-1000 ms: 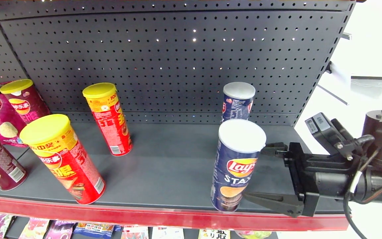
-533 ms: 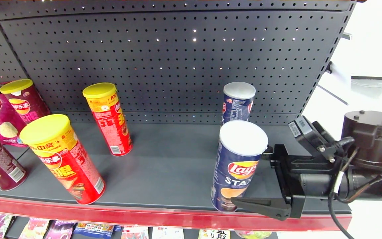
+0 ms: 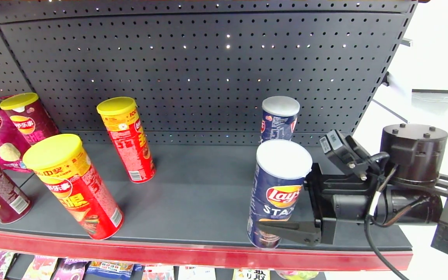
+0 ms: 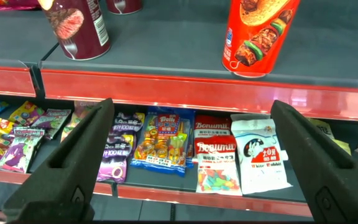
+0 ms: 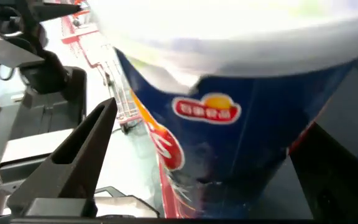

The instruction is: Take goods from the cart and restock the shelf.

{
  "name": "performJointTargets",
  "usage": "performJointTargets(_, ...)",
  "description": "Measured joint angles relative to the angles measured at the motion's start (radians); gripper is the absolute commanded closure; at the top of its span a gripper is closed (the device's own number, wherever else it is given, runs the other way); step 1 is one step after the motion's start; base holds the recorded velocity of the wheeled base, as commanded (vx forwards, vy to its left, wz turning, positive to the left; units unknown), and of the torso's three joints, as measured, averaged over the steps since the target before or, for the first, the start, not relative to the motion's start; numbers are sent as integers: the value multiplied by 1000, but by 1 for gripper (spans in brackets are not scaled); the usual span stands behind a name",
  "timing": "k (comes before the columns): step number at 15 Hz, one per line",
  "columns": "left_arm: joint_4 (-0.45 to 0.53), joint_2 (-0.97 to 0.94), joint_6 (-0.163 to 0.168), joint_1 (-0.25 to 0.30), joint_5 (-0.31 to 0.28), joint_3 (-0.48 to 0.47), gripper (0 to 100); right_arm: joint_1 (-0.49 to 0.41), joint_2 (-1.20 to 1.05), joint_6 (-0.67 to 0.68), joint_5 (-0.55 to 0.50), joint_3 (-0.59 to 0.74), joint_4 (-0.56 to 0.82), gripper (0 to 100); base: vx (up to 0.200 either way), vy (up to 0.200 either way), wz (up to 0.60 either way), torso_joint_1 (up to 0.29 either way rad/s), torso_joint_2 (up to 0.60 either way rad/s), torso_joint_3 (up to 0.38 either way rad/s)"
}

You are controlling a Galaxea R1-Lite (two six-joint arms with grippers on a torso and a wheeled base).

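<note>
Navy-blue cardboard crisp tube [image 3: 280, 182] with white lid upright by the right front edge of the dark grey metal shelf [image 3: 196, 202], straddled by unclenched fingers of the right gripper [image 3: 272, 200]; about to be grasped, seemingly, with further restocking remaining; left gripper [image 4: 191, 106] likewise spread, empty.

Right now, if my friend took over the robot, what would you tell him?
Right gripper: open, straddling the blue cylindrical chip can with the white lid.
Left gripper: open, empty, before the colourful snack bags.
Things: that can stands upright at the front of the dark grey metal shelf, a second blue can behind it.
Done: the can is on the shelf.
Left: probably close the right gripper on the can and shift it back, then fetch more from the cart.
</note>
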Motion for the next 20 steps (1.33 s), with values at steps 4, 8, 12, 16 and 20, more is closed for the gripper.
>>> performJointTargets(4, 0, 0, 0, 0, 0, 0, 0, 19, 12, 6, -24, 0, -1, 100, 0, 0, 0, 0, 0, 0)
performJointTargets(8, 0, 0, 0, 0, 0, 0, 0, 26, 2, 10, -58, 10, 1, 100, 0, 0, 0, 0, 0, 0)
performJointTargets(12, 0, 0, 1, 0, 0, 0, 0, 26, -18, 40, -143, 10, 3, 100, 0, 0, 0, 0, 0, 0)
performJointTargets(16, 0, 0, 0, 0, 0, 0, 0, 28, -38, 62, -204, 18, 2, 100, 0, 0, 0, 0, 0, 0)
performJointTargets(20, 0, 0, 0, 0, 0, 0, 0, 38, -55, 103, -293, 29, 1, 100, 0, 0, 0, 0, 0, 0)
